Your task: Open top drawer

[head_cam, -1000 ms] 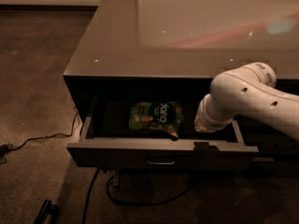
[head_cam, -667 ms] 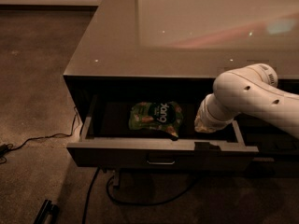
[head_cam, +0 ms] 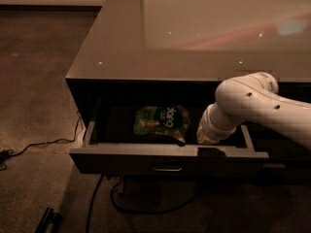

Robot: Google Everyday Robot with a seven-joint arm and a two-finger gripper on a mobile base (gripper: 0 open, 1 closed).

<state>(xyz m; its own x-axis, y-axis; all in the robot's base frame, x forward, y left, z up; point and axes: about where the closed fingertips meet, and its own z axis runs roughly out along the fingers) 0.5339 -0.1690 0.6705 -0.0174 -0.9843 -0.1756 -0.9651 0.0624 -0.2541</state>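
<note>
change: almost none; you see the top drawer [head_cam: 167,160] where it was and the arm [head_cam: 262,101] slightly lower and further left.
camera view, drawer: pulled out, open.
gripper [head_cam: 209,138]: inside the drawer's right end, behind its front; open or closed, you cannot tell.
snack bag [head_cam: 163,122]: mid-drawer, lying flat.
</note>
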